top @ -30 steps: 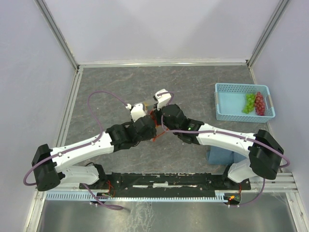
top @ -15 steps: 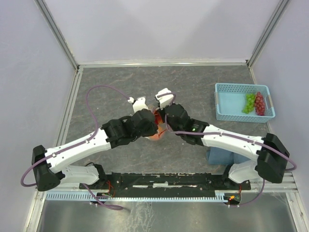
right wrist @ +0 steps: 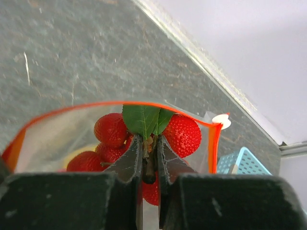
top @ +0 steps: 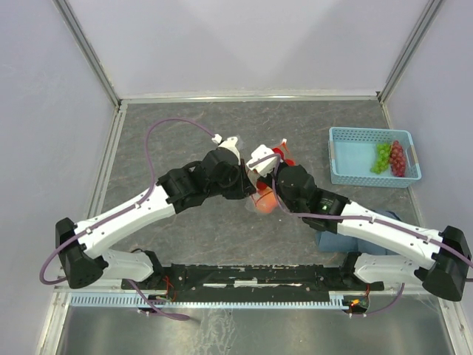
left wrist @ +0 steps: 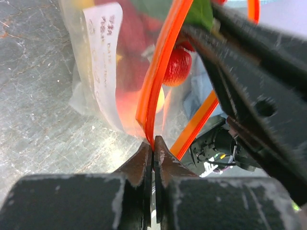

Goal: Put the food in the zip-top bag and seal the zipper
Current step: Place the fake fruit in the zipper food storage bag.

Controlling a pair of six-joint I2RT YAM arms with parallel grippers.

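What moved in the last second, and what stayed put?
Both arms swung to the right, carrying the clear crinkly plastic bag. The left end effector pinches its red-orange zipper strip; the right end effector holds the bunch of red strawberries at the bag's mouth. The light-blue mesh basket with green and purple grapes stayed put.

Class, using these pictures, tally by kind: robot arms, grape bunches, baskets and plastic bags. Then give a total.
Robot arms: 2, left arm and right arm
Grape bunches: 2, green bunch and red bunch
Baskets: 1
Plastic bags: 1
Total: 6
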